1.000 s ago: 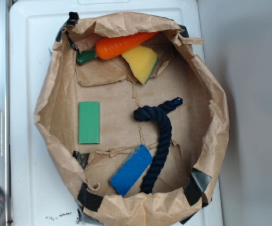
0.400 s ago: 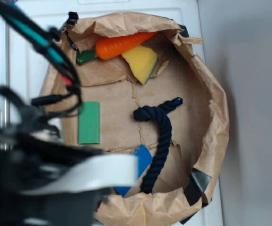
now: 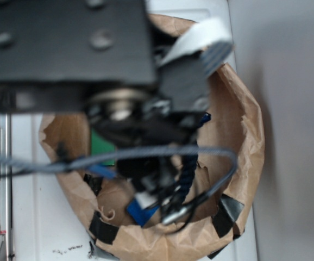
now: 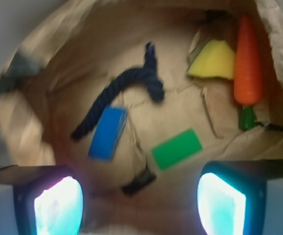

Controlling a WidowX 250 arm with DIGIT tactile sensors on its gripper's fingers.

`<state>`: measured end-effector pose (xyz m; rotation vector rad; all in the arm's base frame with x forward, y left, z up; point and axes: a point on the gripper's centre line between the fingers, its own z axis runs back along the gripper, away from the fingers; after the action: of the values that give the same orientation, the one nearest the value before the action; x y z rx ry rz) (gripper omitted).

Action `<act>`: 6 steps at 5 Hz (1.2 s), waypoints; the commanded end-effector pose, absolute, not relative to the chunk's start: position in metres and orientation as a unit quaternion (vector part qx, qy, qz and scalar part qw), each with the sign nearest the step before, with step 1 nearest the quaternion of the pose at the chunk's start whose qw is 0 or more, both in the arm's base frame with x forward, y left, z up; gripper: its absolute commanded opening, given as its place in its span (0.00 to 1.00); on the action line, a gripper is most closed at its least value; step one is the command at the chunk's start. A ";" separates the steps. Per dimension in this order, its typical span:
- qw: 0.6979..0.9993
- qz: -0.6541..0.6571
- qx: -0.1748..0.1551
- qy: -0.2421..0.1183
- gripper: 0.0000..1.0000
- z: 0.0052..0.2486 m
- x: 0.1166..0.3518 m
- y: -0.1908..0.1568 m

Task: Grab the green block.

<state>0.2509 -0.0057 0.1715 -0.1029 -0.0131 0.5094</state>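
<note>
Green block [image 4: 176, 149] is seen lying flat on the paper floor of the bag [image 4: 43, 58], free of everything else. Taking this block as the landmark, the blue block [image 4: 107, 132] lies just to its left in the wrist view, the rope [image 4: 127, 85] beyond that, and the sponge [image 4: 214, 61] and carrot [image 4: 247, 63] are found up and to the right. The tool [image 4: 140, 198] is held released, its two fingers [image 4: 58, 203] spread wide, above the block and apart from it. In the exterior view the block [image 3: 100, 145] is mostly covered by the arm. The approach step is judged to be in hand; next, a descent centred over the block is called for, with the fingers turned across its short width before closing.
</note>
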 end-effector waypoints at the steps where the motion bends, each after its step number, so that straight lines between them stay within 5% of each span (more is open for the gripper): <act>1: 0.924 0.377 -0.028 -0.055 1.00 0.174 0.259 0.013; 4: 0.924 0.377 -0.028 -0.055 1.00 0.174 0.259 0.013; 6: 0.877 0.479 -0.006 -0.022 1.00 0.140 0.238 0.028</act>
<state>0.2416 0.0187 0.1311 -0.0021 -0.0200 0.9721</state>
